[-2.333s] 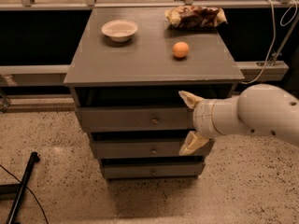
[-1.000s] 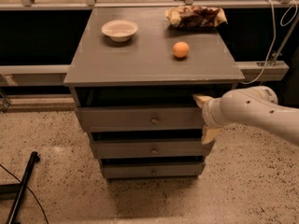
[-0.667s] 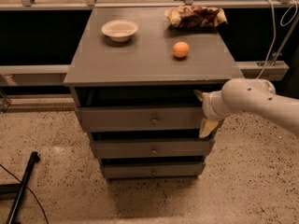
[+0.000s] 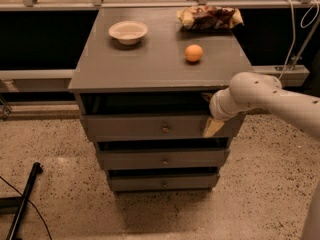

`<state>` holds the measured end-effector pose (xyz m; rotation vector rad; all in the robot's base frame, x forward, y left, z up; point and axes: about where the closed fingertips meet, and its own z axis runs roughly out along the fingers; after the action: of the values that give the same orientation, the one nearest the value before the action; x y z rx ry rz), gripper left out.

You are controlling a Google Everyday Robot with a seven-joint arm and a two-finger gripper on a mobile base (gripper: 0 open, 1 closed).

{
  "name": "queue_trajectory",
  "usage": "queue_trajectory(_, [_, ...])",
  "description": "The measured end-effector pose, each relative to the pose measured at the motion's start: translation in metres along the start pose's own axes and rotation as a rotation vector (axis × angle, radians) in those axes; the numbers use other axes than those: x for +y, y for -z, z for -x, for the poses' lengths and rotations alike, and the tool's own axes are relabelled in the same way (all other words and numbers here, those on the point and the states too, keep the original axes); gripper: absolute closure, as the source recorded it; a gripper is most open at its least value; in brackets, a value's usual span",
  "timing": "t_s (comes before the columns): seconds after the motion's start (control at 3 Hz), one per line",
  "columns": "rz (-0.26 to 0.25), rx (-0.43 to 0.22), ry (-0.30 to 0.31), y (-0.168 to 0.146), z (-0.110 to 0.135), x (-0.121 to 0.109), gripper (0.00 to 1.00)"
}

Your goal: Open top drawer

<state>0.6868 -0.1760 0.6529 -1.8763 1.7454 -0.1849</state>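
The top drawer (image 4: 130, 127) is the uppermost of three grey drawers in a small cabinet, with a small round brass knob (image 4: 165, 129) at its centre. Its front stands a little forward, with a dark gap above it. My gripper (image 4: 209, 113) is at the right end of this drawer front, to the right of the knob. Its fingers are spread. The lower tan fingertip (image 4: 213, 128) lies against the drawer front, and the upper one sits in the dark gap under the cabinet top, partly hidden. My white arm (image 4: 270, 96) reaches in from the right.
On the cabinet top (image 4: 150, 59) are a white bowl (image 4: 128, 32), an orange (image 4: 194, 53) and a crumpled chip bag (image 4: 209, 17). Two lower drawers (image 4: 162, 160) sit beneath. A black pole (image 4: 22, 204) lies on the speckled floor at the left. Cables (image 4: 295, 29) hang at the right.
My gripper has moved right and further in along the top drawer front to its right end. The arm now reaches in lower from the right. The drawer looks unmoved.
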Motion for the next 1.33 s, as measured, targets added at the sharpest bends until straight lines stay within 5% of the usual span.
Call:
queue_trajectory(0.33, [0.034,-0.01,-0.036,-0.018,0.001,0.01,0.27])
queue_trajectory(1.33, [-0.043,-0.067,-0.062,0.033,0.027,0.048,0.24])
